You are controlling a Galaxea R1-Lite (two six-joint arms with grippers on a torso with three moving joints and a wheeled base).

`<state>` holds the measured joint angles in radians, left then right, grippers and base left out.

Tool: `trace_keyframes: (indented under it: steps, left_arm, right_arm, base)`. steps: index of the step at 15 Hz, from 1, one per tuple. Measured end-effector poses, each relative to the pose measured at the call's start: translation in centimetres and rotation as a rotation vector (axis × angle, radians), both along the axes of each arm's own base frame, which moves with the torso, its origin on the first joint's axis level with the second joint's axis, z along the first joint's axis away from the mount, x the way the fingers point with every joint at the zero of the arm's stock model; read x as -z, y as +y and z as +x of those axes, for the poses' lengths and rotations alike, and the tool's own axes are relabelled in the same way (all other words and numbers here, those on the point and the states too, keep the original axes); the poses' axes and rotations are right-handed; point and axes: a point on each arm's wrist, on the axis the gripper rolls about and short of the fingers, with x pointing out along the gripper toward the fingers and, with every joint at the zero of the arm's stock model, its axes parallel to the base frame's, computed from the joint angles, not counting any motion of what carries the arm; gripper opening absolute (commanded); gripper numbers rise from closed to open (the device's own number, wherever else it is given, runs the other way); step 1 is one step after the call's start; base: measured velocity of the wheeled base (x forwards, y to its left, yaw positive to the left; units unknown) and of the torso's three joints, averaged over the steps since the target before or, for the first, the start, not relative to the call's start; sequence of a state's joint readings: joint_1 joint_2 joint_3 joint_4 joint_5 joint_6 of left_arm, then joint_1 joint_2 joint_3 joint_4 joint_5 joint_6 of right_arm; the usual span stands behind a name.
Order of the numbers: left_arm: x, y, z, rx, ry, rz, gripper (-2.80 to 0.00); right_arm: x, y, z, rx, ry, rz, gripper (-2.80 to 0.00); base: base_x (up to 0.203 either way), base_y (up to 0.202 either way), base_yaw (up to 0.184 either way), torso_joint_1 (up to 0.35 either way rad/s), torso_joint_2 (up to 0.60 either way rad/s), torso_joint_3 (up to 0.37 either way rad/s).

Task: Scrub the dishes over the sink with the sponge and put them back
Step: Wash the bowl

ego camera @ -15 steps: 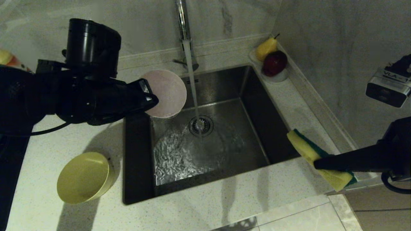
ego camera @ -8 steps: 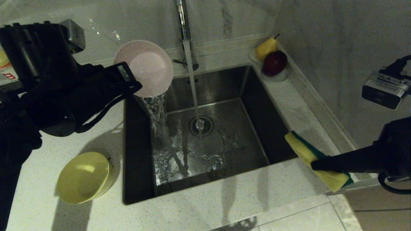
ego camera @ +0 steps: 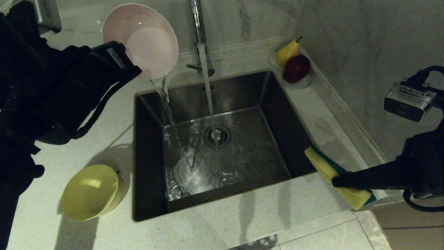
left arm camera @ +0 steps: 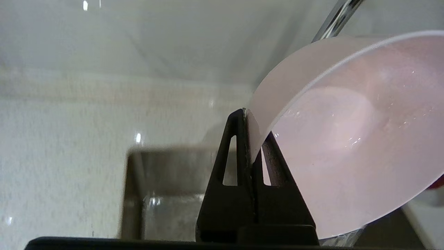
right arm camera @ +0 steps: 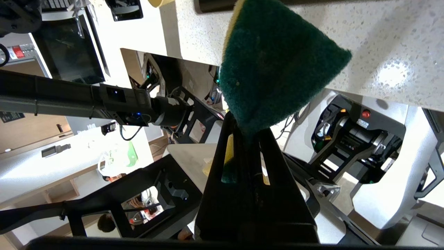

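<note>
The left gripper [ego camera: 130,67] is clenched on the rim of the pale pink round plastic bowl [ego camera: 140,40], tilted above the back left corner of the square stainless steel sink [ego camera: 152,194], with a thin trickle falling from its smooth wet lip. Water runs from the chrome faucet [ego camera: 197,21] onto the round drain strainer [ego camera: 217,135]. The right gripper [ego camera: 338,181] pinches the rectangular yellow foam sponge [ego camera: 321,163] with its coarse green scouring layer, over the speckled counter [ego camera: 242,222] by the sink's right edge. 1 yellow round plastic bowl [ego camera: 91,192] sits on the counter left of the sink.
</note>
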<state>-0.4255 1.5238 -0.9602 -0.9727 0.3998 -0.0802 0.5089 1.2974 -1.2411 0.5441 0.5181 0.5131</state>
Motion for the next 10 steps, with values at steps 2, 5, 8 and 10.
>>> trace_keyframes:
  steps: [2, 5, 8, 10]
  left_arm:
    - [-0.3, 0.2, -0.7, 0.034, -0.06, 0.013, -2.8]
    - [-0.6, 0.6, -1.9, 0.087, -0.147, 0.022, -2.8]
    - [-0.1, 0.9, -3.2, 0.148, -0.229, 0.082, -2.8]
    - [-0.1, 1.1, -3.7, 0.159, -0.252, 0.091, -2.8]
  right_arm:
    - [0.0, 0.0, 0.0, 0.0, -0.003, 0.001, -2.8]
    - [-0.1, 0.0, 0.0, 0.001, -0.005, 0.001, -2.8]
    - [-0.1, 0.0, 0.0, 0.001, -0.003, 0.0, -2.8]
    - [0.0, 0.0, 0.0, 0.0, 0.001, -0.001, -2.8]
  base:
    - [0.0, 0.0, 0.0, 0.0, 0.0, 0.0]
    - [0.0, 0.0, 0.0, 0.0, 0.0, 0.0]
    - [0.0, 0.0, 0.0, 0.0, 0.0, 0.0]
    - [0.0, 0.0, 0.0, 0.0, 0.0, 0.0]
